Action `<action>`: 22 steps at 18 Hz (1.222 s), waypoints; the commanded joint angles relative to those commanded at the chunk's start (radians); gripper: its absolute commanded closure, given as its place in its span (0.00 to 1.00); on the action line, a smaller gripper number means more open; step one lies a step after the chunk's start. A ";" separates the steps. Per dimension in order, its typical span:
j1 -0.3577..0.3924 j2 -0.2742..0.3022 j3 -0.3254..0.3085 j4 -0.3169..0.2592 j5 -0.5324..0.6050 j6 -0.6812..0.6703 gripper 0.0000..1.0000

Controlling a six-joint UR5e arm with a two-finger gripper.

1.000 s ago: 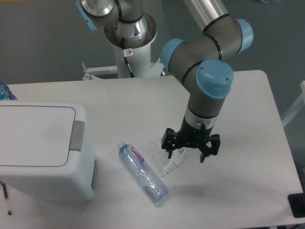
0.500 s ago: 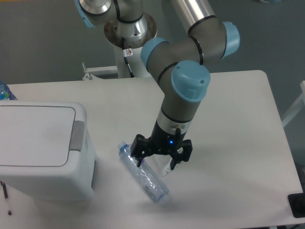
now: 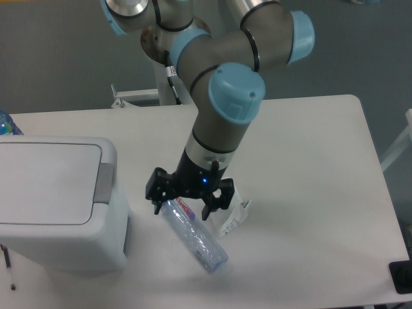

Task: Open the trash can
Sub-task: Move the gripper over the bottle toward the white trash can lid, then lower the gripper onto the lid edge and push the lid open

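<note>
Movement: since a second ago we see the gripper (image 3: 187, 203) travel left across the table (image 3: 322, 161), from beside the small plastic packet (image 3: 233, 217) to over the cap end of the clear bottle (image 3: 193, 235).

Camera view, gripper: its two fingers stand wide apart, holding nothing, and hang well above the bottle's upper end; they do not touch it.

Camera view, arm: the wrist (image 3: 222, 116) points down and leans towards the left, with the elbow joints behind it at the far side.

Camera view, trash can (image 3: 58, 199): it sits at the left edge of the table, lid (image 3: 48, 183) flat and closed, with the grey push bar (image 3: 105, 183) along the lid's right side. The bar is apart from the gripper, further left.

Camera view, clutter: the bottle lies on its side, diagonal, between the bin and the packet; the packet is just right of the fingers.

Stage: we judge the approach is under way and the bar is not yet pressed.

Risk: we think low fingers could catch the bottle and roll it against the bin, since it lies right under the path.

Risk: open fingers could also slip off the narrow bar or push on the lid panel instead, leaving it shut.
</note>
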 joint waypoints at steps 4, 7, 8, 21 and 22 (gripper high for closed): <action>-0.020 0.012 0.048 -0.083 -0.006 0.000 0.00; -0.032 0.017 0.057 -0.101 -0.006 0.000 0.00; -0.047 0.028 0.057 -0.101 -0.005 0.000 0.00; -0.064 0.014 0.061 -0.112 0.006 0.005 0.00; -0.064 0.012 0.060 -0.112 0.008 0.006 0.00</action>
